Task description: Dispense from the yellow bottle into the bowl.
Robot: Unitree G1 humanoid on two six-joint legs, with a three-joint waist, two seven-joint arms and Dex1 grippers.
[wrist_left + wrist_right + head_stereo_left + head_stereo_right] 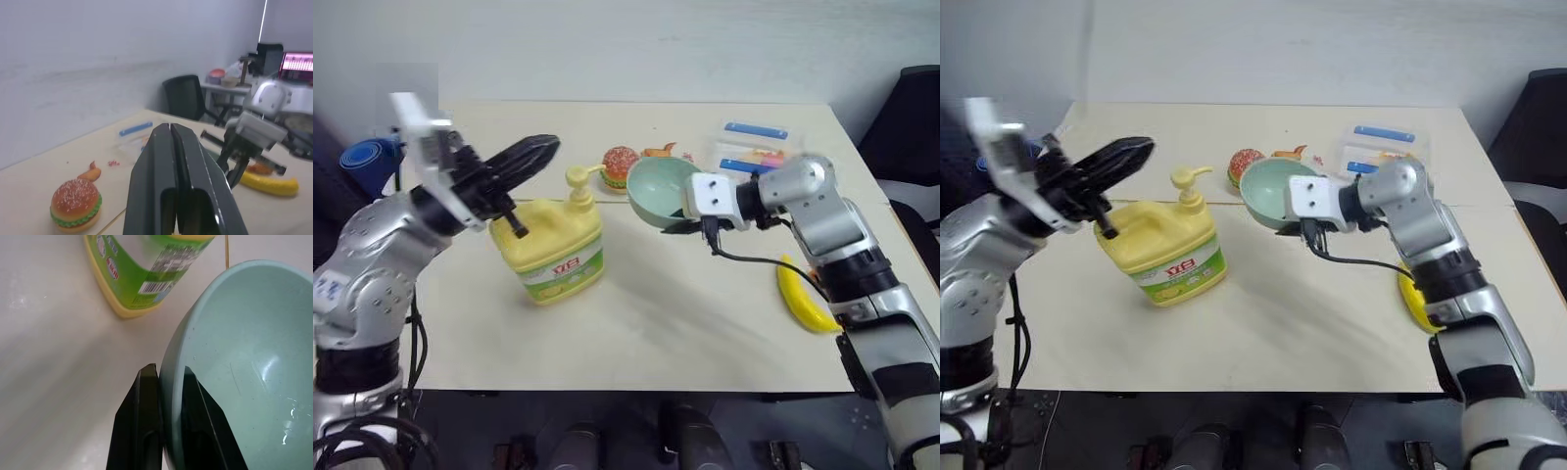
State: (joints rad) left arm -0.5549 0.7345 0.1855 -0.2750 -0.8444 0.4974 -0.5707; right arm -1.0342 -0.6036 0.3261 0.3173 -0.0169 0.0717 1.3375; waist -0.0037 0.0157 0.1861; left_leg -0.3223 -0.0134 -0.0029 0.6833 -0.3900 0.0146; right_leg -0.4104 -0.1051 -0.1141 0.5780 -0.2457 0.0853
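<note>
The yellow bottle (553,250), a squat jug with a pump top (579,181) and a green-white label, stands on the table left of centre. My left gripper (546,147) is shut and holds nothing. It hovers just above the jug's handle side, its fingers (168,161) pointing toward the pump. The bowl (661,191) is pale mint-green, lifted off the table and tilted, just to the right of the pump. My right gripper (168,369) is shut on the bowl's rim, one finger inside and one outside.
A toy burger (621,166) and a small orange piece (658,151) lie behind the bowl. A clear box with blue items (756,145) sits at the back right. A banana (806,299) lies under my right arm. A black chair (911,117) stands beyond the table's right edge.
</note>
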